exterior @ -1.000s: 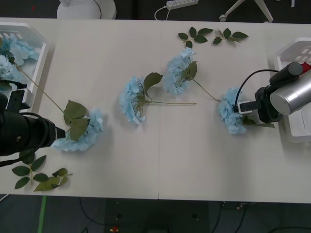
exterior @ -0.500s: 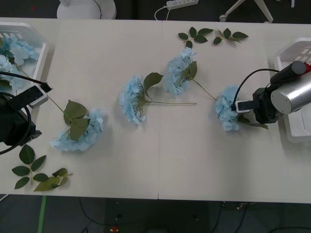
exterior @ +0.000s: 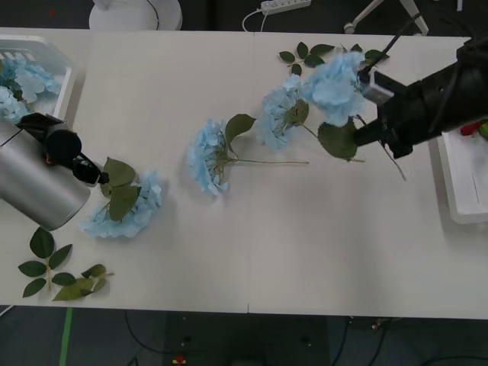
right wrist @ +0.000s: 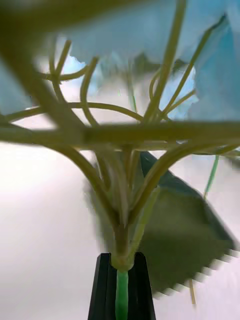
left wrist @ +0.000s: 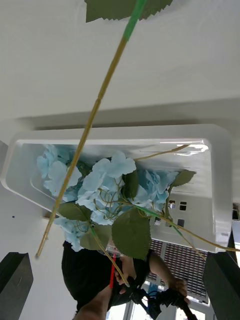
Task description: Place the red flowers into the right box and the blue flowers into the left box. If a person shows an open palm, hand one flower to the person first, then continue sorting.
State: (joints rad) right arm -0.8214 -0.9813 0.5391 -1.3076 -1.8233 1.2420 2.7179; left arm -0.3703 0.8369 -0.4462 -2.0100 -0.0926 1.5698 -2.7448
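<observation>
Three pale blue flowers (exterior: 212, 155) lie on their sides mid-table, stems and green leaves trailing, while a fourth (exterior: 333, 82) is raised at two o'clock, stem slanting down. More blue clusters (left wrist: 107, 187) fill the left box (exterior: 67, 82) at ten o'clock. The right box (exterior: 451, 179) sits at three o'clock, something red (exterior: 470, 128) at its edge.

Pale table (exterior: 305, 252), seam running front to back near the middle. Loose green leaf sprigs (exterior: 329, 54) at the far edge, right of centre, lying flat. Second leaf sprig cluster (exterior: 57, 268) at the near left corner, dark and olive leaves mixed. White power strip (exterior: 285, 5) with cord on the dark floor beyond the far edge. White round base (exterior: 136, 13) on the floor, far left. White chair legs (exterior: 381, 11) on the floor, far right.
</observation>
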